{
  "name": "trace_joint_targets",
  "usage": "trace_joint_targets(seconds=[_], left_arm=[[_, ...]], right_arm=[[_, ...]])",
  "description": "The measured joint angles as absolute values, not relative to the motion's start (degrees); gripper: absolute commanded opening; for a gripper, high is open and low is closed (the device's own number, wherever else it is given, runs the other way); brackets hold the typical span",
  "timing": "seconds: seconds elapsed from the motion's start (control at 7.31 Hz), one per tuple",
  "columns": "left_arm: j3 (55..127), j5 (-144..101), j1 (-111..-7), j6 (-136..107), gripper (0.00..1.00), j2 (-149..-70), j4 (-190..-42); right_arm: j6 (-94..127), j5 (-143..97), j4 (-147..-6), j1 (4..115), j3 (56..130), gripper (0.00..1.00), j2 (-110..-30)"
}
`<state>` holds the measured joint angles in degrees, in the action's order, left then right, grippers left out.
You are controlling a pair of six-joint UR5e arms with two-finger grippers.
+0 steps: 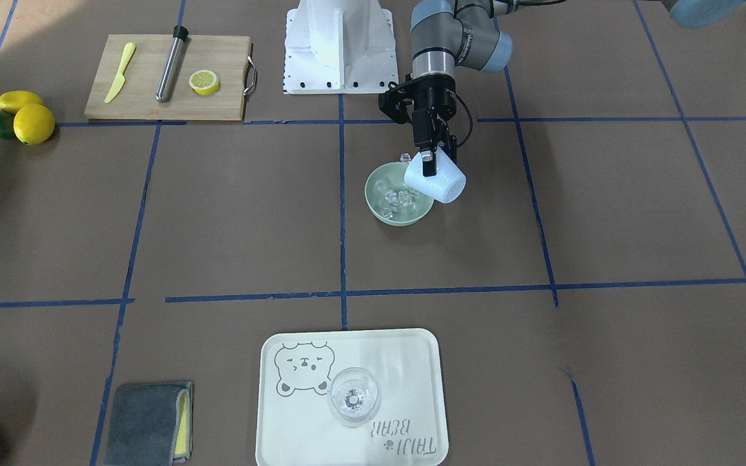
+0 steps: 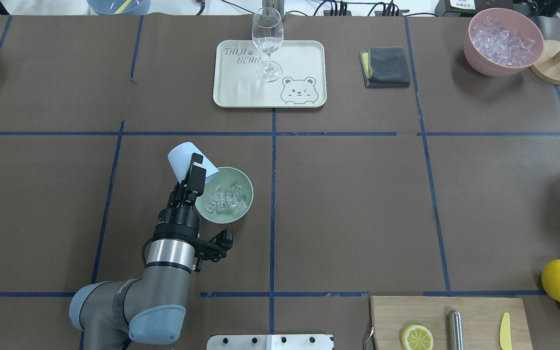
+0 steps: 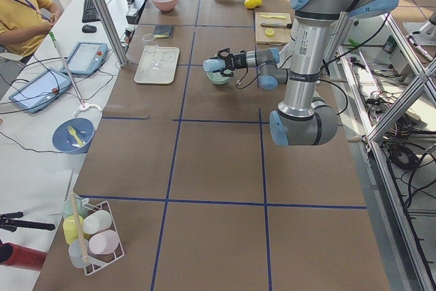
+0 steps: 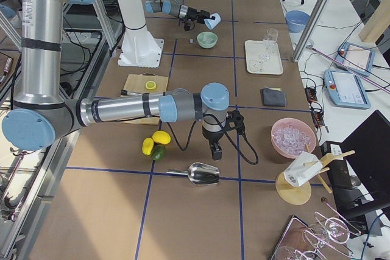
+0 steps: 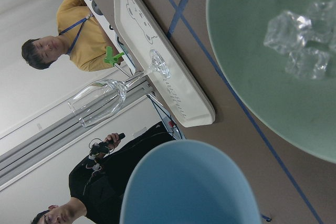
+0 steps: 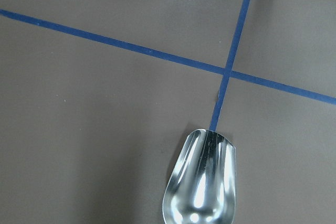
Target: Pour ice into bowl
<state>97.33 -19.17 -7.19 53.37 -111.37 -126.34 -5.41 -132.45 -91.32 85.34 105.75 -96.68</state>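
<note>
Pour step, prob. near its end; left claw (image 2: 194, 171) clamped on the blue cup (image 2: 183, 156), tipped w/ mouth over the bowl (image 2: 248, 190); ice (image 2: 224, 200) lies in the bowl; next move calls for righting the cup, setting it aside; right claw (image 4: 214, 151) near scoop (image 4: 205, 175), open or closed can't tell.

Looks past light blue cup (image 5: 191, 182) at mint bowl (image 5: 247, 61) holding ice cubes (image 5: 296, 40). Shows tray (image 5: 181, 98) with wine glass (image 5: 100, 103) beyond.
</note>
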Motion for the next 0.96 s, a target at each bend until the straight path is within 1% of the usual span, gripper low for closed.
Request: trace_joint_targets(seconds=[0.55,0.96], left_arm=[[96.8,-19.2,-7.2,53.3,0.00,-111.4,-127.8],[97.4,-19.5,-7.7,53.5,0.00,-111.3,-139.4]], right_arm=[[-5.4,-132.5,-91.3,85.3,105.7,1.00,-96.7],[-5.4,-132.5,-91.3,85.3,105.8,1.00,-96.7]])
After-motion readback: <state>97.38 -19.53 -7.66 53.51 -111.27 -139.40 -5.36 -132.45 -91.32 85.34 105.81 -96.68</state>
